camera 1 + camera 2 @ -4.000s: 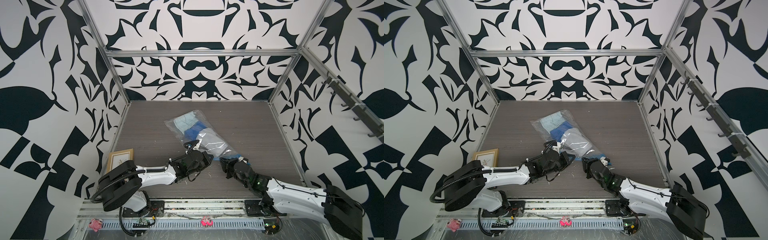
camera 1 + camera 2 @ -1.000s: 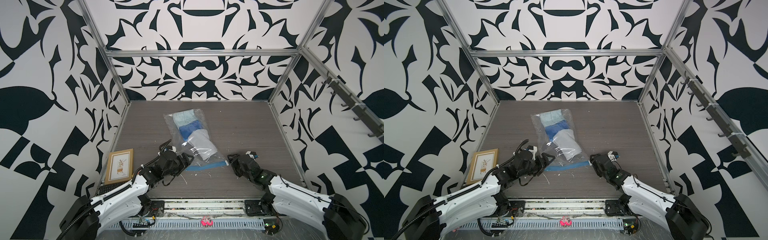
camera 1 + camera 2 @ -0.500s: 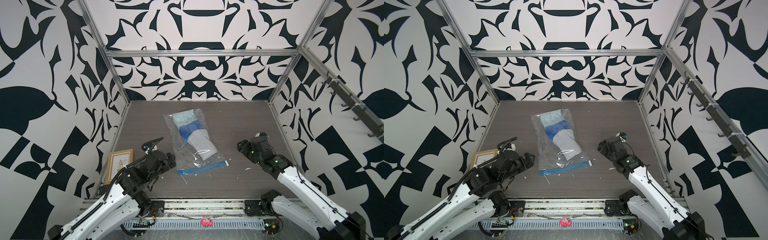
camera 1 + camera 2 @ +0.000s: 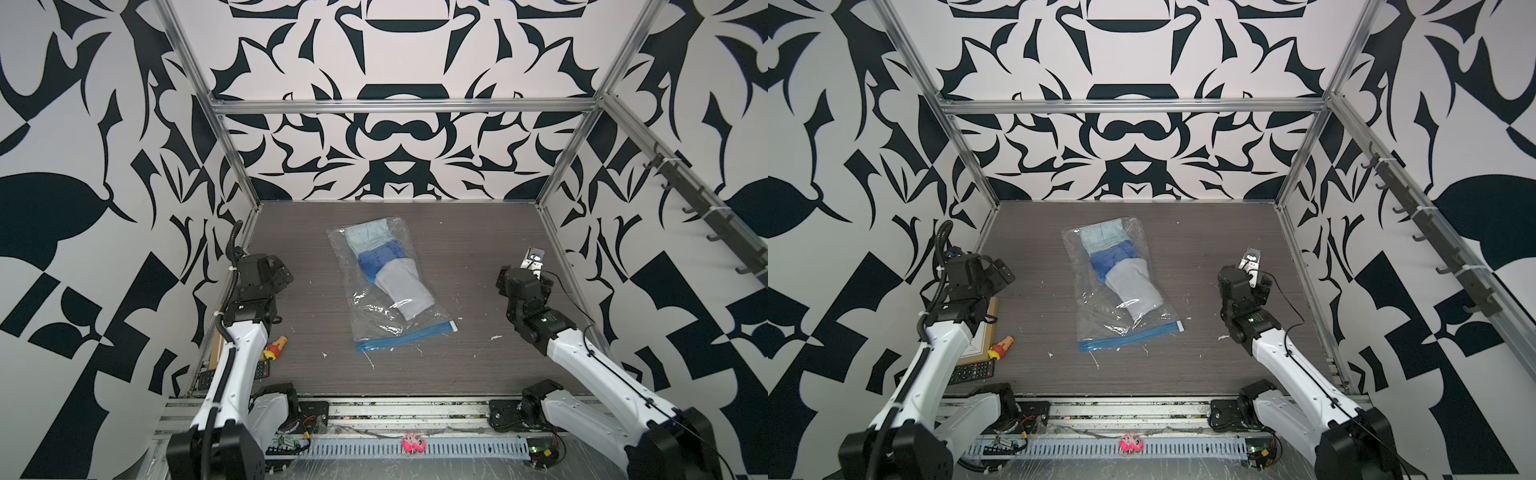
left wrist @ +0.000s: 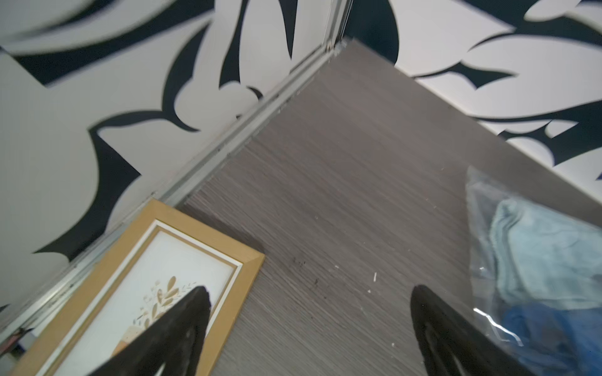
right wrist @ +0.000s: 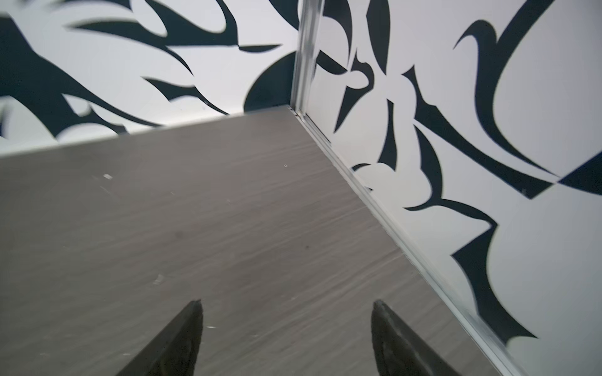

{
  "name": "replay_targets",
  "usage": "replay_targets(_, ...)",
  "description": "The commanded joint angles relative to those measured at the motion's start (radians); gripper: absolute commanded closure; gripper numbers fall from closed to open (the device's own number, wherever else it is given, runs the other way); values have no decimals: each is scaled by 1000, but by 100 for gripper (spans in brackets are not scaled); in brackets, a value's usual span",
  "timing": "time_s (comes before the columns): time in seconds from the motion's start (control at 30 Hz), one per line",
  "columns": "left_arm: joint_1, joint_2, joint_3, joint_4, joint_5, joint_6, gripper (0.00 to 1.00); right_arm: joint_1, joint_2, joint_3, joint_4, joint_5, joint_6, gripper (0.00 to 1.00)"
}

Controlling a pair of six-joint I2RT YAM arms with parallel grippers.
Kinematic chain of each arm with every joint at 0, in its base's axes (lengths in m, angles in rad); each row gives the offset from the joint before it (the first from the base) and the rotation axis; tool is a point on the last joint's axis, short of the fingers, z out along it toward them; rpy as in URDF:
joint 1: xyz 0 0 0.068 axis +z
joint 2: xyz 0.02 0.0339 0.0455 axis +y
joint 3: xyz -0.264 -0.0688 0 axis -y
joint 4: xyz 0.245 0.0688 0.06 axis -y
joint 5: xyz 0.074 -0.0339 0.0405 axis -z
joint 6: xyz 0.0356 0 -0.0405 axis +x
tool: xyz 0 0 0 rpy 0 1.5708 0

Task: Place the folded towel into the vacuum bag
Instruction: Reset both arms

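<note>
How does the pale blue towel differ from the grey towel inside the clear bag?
The pale blue towel lies at the closed far end of the bag; the grey towel lies nearer the blue zip strip. From above, the grey towel shows more area than the pale blue towel. Both are inside, a dark blue towel between them.

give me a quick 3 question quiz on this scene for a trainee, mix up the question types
1. True or false: the left hand and the right hand both stand open, holding nothing.
2. Inside the vacuum bag, which colour of towel lies nearest the blue zip strip? A light blue, B dark blue, C grey.
3. Fill in: the left wrist view shows a wooden picture ____ lying on the table.
Key: 1 true. 2 C, the grey towel. 3 frame.
</note>
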Motion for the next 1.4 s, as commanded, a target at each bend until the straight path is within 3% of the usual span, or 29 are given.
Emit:
replay_targets(0.0,35,67,-92,230,115,30,1,-19,61,-99,288,135,-135,9)
replay_targets(0.07,39,123,-145,357,139,56,1,-25,120,-125,334,130,-123,9)
replay_targets(0.17,39,206,-220,578,185,89,1,-38,237,-199,576,97,-133,8)
replay_targets(0.2,38,228,-239,652,235,117,1,-46,280,-205,662,93,-155,2)
replay_targets(0.23,38,265,-259,746,279,146,1,-49,304,-203,704,65,-161,2)
replay_targets(0.37,37,413,-302,1085,508,273,1,-131,425,-208,910,-195,-247,3)
replay_targets(0.47,18,490,-265,1097,612,329,1,-216,507,-232,1010,-364,-212,5)
replay_targets(0.57,-59,504,-239,1037,565,414,1,-253,592,-225,1071,-479,-214,3)
replay_targets(0.63,-62,512,-270,1076,544,405,1,-268,570,-180,935,-554,-223,2)
replay_targets(0.7,-62,550,-293,1190,537,399,1,-272,582,-141,897,-564,-233,1)
replay_targets(0.77,-63,516,-277,1096,536,406,1,-272,578,-146,890,-563,-233,4)
replay_targets(0.87,-63,536,-297,1181,532,401,1,-272,575,-145,888,-563,-230,1)
replay_targets(1.37,-64,542,-270,1125,518,400,1,-273,577,-143,886,-563,-230,1)
